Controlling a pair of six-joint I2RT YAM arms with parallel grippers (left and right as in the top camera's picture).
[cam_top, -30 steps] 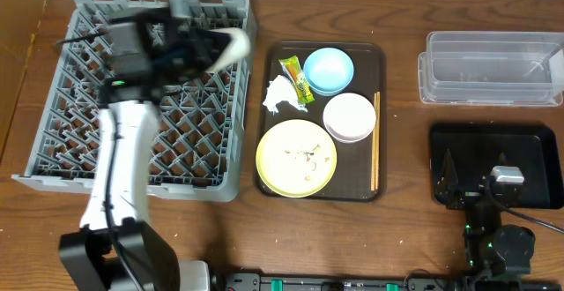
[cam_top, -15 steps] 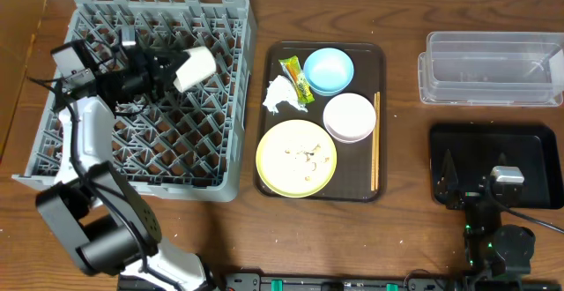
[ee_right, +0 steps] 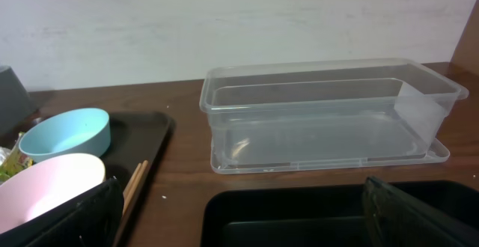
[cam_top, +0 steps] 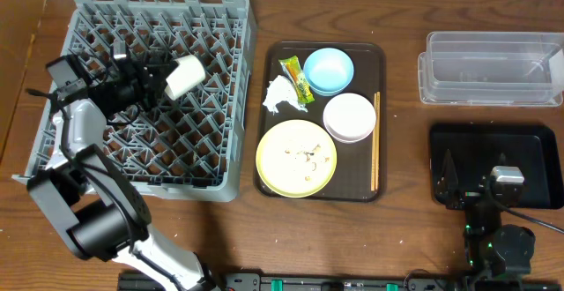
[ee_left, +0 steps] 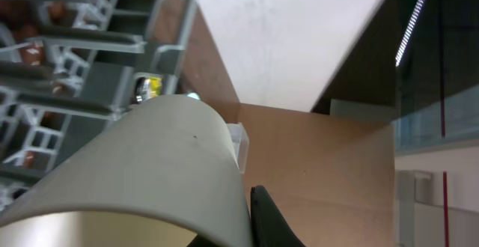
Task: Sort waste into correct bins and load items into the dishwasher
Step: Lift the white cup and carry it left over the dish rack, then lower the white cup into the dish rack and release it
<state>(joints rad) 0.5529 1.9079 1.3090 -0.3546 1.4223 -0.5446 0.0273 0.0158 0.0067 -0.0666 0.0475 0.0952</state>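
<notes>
My left gripper (cam_top: pixel 163 79) is shut on the small cream cup (cam_top: pixel 183 75), held on its side over the grey dish rack (cam_top: pixel 231 154); the cup fills the left wrist view (ee_left: pixel 142 172). On the dark brown tray (cam_top: pixel 381 57) lie the yellow plate (cam_top: pixel 296 157) with rice scraps (cam_top: pixel 306 155), the light blue bowl (cam_top: pixel 328 70), pinkish-white bowl (cam_top: pixel 349 117), chopsticks (cam_top: pixel 375 141), white tissue (cam_top: pixel 279 95) and yellow-green wrapper (cam_top: pixel 295 77). My right gripper (ee_right: pixel 239 217) is open over the black tray (cam_top: pixel 493 139). The clear tub (cam_top: pixel 490 68) stands behind it.
The rack takes up the table's left side, the brown tray the middle, the two bins the right. A pale wall runs behind the table. The right arm's base (cam_top: pixel 498 229) sits at the front right edge.
My left arm has swung from above the rack's middle to its left side, carrying the cup lower and leftward over the rack. The right arm has not moved.
</notes>
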